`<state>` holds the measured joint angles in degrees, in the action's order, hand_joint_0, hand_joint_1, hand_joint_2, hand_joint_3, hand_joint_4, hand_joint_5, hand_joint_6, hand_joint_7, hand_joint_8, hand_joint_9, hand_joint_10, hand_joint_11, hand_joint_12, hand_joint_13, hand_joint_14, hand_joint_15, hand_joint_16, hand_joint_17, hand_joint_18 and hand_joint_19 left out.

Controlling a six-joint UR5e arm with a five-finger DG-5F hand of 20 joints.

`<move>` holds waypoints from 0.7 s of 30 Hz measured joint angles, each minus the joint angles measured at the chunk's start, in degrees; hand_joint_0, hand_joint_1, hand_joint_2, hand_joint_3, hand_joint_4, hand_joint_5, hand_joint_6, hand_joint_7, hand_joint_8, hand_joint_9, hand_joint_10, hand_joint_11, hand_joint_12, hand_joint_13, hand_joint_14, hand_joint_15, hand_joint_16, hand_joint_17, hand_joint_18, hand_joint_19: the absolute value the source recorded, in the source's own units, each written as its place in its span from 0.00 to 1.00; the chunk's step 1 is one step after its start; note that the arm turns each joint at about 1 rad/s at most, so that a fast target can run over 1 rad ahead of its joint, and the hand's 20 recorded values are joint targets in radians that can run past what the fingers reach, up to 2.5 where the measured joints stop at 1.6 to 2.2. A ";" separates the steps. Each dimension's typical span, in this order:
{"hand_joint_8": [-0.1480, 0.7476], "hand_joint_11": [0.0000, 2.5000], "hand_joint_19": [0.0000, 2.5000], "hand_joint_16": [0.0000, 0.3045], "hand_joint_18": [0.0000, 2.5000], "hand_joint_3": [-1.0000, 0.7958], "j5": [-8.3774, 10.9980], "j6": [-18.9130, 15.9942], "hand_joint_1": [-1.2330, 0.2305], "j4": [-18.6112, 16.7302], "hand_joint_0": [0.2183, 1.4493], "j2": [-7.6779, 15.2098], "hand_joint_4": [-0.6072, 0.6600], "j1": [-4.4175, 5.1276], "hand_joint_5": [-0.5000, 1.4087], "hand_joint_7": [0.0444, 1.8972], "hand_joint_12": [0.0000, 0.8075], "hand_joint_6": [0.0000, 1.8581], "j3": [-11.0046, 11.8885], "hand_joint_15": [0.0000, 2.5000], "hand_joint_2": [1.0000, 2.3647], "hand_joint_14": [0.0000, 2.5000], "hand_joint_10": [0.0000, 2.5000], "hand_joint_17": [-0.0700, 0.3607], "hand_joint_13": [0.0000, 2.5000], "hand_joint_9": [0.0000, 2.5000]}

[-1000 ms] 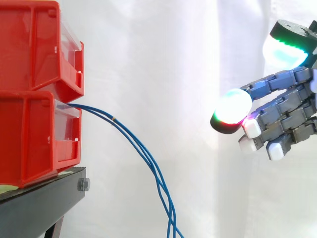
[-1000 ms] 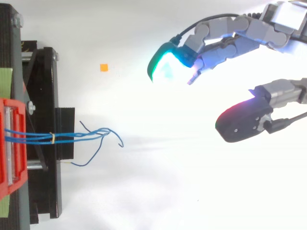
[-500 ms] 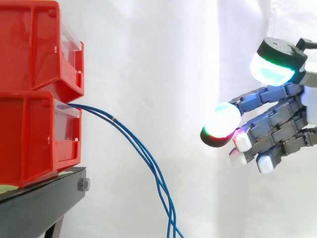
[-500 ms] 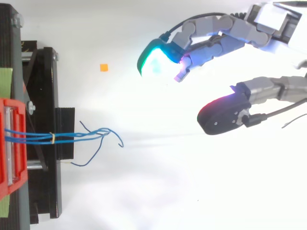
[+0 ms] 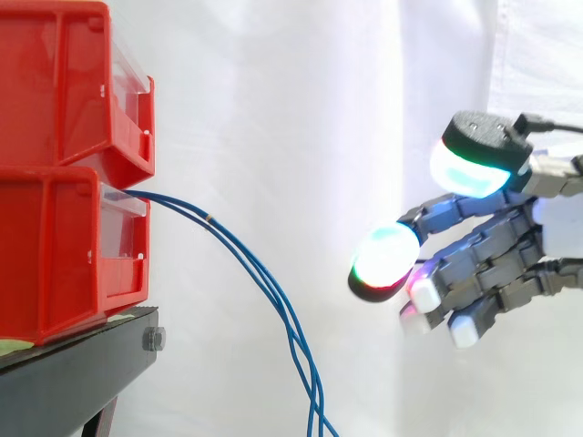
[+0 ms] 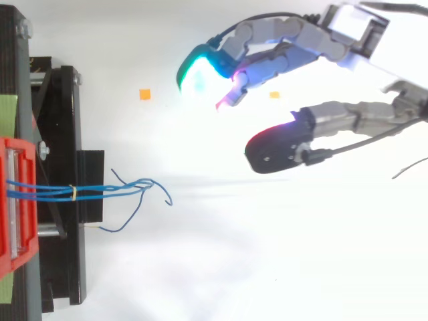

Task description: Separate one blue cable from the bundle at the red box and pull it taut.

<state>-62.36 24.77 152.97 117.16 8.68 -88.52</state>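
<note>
At three o'clock in the side view, my hand point(image 5: 483, 264) hangs in the air, fingers loosely spread, grasping nothing. Well apart, toward nine o'clock, the bundle of blue cables point(image 5: 208, 218), tied with a small yellow band point(image 6: 73, 192), droops out of the lower red bin point(image 5: 64, 246) on the black stand point(image 5: 73, 373).

Hand point(image 5: 492, 264) nearer the blue cables point(image 5: 264, 282)

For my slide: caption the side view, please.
Open robot hand hovers right of thin blue cables drooping from the lower red plastic bin.
</note>
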 measured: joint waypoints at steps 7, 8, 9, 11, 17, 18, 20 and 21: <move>0.51 0.25 0.27 0.17 0.25 0.31 -0.11 -0.40 0.45 -0.98 0.28 2.31 0.66 -0.17 0.18 0.44 0.44 0.27 1.64 0.16 0.00 0.01 0.01 0.43 0.27 0.33; 0.52 0.25 0.27 0.17 0.25 0.31 -0.07 -0.39 0.45 -1.14 0.28 2.36 0.66 -0.16 0.18 0.44 0.44 0.27 1.69 0.16 0.00 0.01 0.01 0.43 0.27 0.33; 0.51 0.25 0.27 0.17 0.25 0.31 -0.01 -0.38 0.45 -1.26 0.28 2.40 0.66 -0.17 0.18 0.44 0.44 0.27 1.72 0.16 0.00 0.01 0.01 0.43 0.27 0.33; 0.52 0.25 0.27 0.17 0.25 0.31 0.11 -0.34 0.45 -1.45 0.28 2.61 0.66 -0.20 0.18 0.44 0.44 0.27 1.74 0.16 0.00 0.01 0.01 0.43 0.27 0.33; 0.52 0.25 0.27 0.17 0.25 0.31 0.06 -0.34 0.45 -2.29 0.28 4.03 0.66 -0.20 0.18 0.44 0.44 0.27 2.13 0.16 0.00 0.01 0.01 0.43 0.27 0.33; 0.52 0.25 0.27 0.17 0.25 0.31 0.02 -0.34 0.45 -2.54 0.27 4.49 0.66 -0.17 0.18 0.44 0.45 0.27 2.50 0.16 0.00 0.01 0.01 0.43 0.27 0.33; 0.52 0.25 0.27 0.17 0.25 0.31 -0.32 -0.50 0.45 -2.80 0.27 6.33 0.66 -0.23 0.18 0.44 0.44 0.27 4.22 0.16 0.00 0.01 0.01 0.43 0.27 0.33; 0.52 0.25 0.27 0.17 0.25 0.31 -0.48 -0.58 0.45 -2.80 0.27 6.83 0.66 -0.25 0.18 0.44 0.45 0.27 4.71 0.16 0.00 0.01 0.01 0.43 0.27 0.33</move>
<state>-62.85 24.19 150.17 123.99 8.44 -83.82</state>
